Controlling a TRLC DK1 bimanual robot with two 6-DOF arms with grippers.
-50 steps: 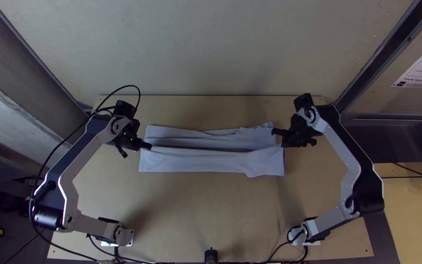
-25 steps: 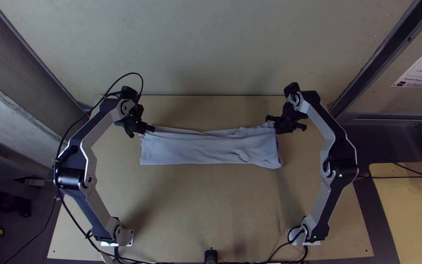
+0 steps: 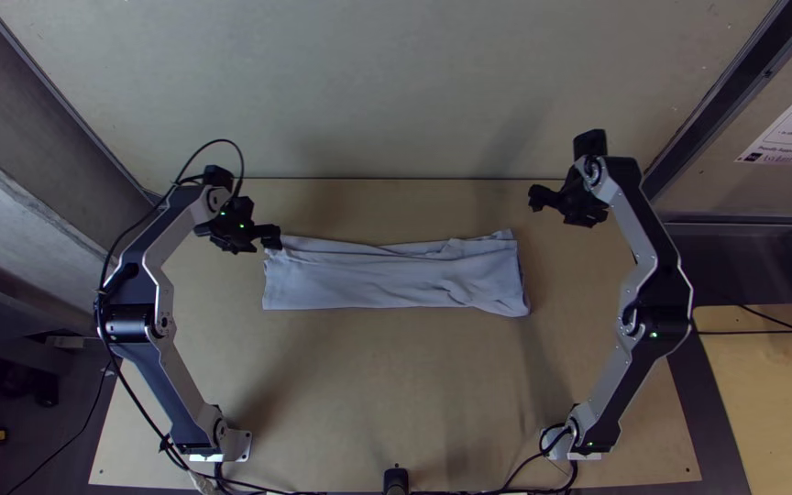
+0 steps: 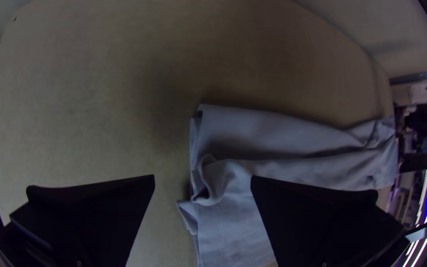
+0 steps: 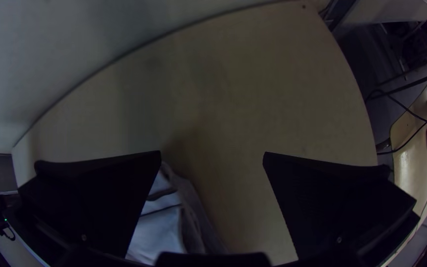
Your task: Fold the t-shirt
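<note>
Left gripper (image 3: 263,240) stands open at the far left corner of the shirt (image 3: 387,275) in the top view, probably there because that corner has just this fold to be set down or squared; the shirt lies as a long, narrow folded strip across the table (image 3: 368,385), between the arms; right gripper (image 3: 558,207) is well off the cloth, beyond its far right corner, a place that would, I judge, keep it from dragging the layers; the strip's left end looks fairly straight, its right end slants and swells toward the near corner; bare wood on the near side leaves generous room for both arms, less so toward the far edge (image 3: 414,178), where a pale panel (image 3: 396,92) begins. Left wrist view has the fingers wide apart, one over the cloth and one over wood, with a loose curl (image 4: 213,183) at the shirt's end between them; whether a finger touches I cannot tell; closing here could pinch the curl and crease it. Right wrist view has its fingers parted too, nothing between them gripped; the shirt's layered end shows beside one finger, bare wood by the other, so backing away looks easy.
</note>
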